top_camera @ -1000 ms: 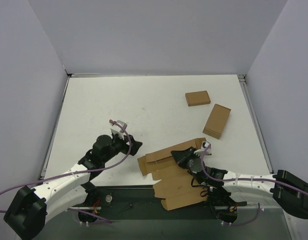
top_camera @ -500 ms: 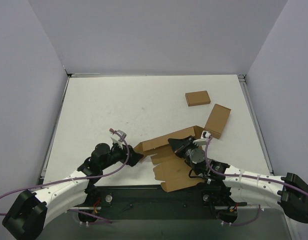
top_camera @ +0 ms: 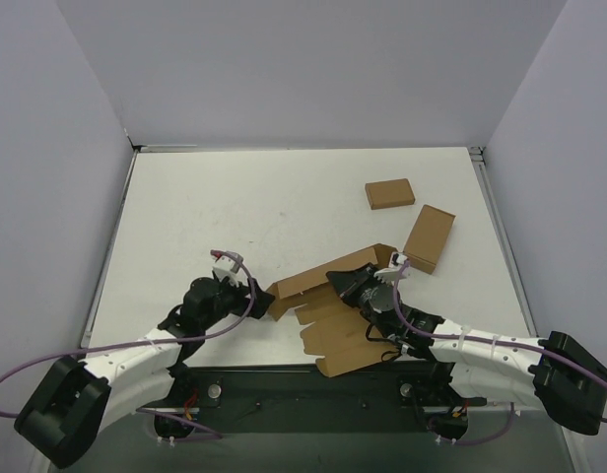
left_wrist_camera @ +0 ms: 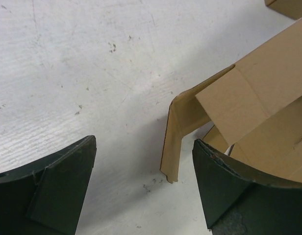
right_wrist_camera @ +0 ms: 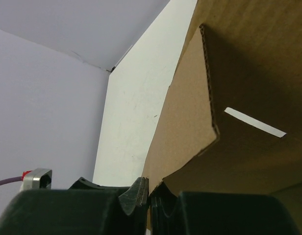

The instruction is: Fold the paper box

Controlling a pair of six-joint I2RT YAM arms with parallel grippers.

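Corrugated brown paper box (top_camera: 338,347) at near edge of scuffed white desk (top_camera: 235,197); right jaws clamped on flap; left jaws apart.

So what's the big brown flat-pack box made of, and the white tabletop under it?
The large brown die-cut box: corrugated cardboard, plain matte kraft finish, unprinted; the right wrist view shows what looks like a fluted core along a cut edge. The white tabletop: hard, matte, with fine grain lines and dark scuffs; probably painted or laminated board, though the look leaves that open.
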